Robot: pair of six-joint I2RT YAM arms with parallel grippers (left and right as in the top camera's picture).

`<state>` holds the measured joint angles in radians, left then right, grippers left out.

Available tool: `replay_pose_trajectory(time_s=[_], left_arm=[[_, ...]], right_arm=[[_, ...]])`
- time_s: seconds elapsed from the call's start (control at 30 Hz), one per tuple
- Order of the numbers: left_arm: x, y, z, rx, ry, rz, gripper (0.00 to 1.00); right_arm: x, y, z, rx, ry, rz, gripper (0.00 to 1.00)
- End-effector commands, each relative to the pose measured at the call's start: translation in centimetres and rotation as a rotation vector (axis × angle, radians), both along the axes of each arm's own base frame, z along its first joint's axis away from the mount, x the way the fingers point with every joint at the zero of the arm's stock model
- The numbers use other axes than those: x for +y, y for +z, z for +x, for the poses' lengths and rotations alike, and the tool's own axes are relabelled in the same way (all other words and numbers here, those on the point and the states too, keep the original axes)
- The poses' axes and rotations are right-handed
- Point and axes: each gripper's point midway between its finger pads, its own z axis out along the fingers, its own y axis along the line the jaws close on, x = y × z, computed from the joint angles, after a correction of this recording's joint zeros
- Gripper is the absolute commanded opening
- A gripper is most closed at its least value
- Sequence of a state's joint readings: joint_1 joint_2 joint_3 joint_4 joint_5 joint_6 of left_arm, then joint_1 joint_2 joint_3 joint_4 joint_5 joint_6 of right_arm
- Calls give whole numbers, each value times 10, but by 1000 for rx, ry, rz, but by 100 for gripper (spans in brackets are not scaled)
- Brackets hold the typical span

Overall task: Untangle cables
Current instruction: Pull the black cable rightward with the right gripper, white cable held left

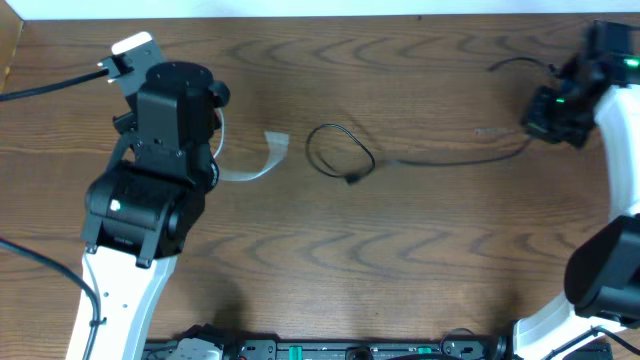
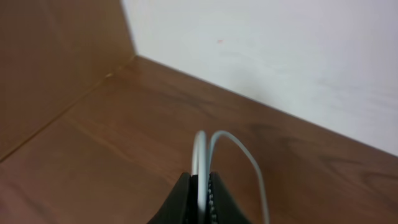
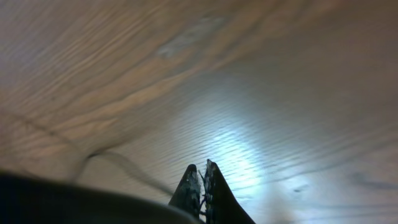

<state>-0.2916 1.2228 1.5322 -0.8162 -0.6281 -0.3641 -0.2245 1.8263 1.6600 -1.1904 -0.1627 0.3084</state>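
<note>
Running L-R across table (image 1: 400,260): blk cable (image 1: 450,160), loop at L end.

A warm brown is shown across the table (image 1: 420,260), streaked with darker swirling wood grain, and the wall (image 2: 280,56) is seen in plain white. The white cable (image 1: 270,155) is picked out pale grey-white against that brown, the black cable (image 1: 450,160) in black. The left arm (image 1: 150,180) and right arm (image 1: 610,130) are done in black over white, small green lights (image 1: 560,100) lit on the right one.
</note>
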Motion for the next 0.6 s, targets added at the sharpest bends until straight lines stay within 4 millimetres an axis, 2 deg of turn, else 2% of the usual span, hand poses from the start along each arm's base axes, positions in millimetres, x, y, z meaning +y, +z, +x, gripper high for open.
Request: replay_pose_trajectory(time_s=[0.0,0.1,0.23,0.33,0.43,0.57], left_arm=[[12,-5,2,30,36,23,7],[-10,-17,13,72,-98,-41,7],[-42,-31,22,127,-281,-95,8],[-54,-40,26,155,-333,-128,7],[-59,-46,28,174,-353,-143,7],[-73,-54,30,201,-414,-186,7]], right_arm=[[-14,0,-3,-21,19,65,1],[-9,14,2,-118,124,187,1],[-7,49,7,-270,180,288,1],[-19,86,10,-371,173,248,1],[-31,131,11,-477,159,170,1],[-66,189,6,-556,19,-8,1]])
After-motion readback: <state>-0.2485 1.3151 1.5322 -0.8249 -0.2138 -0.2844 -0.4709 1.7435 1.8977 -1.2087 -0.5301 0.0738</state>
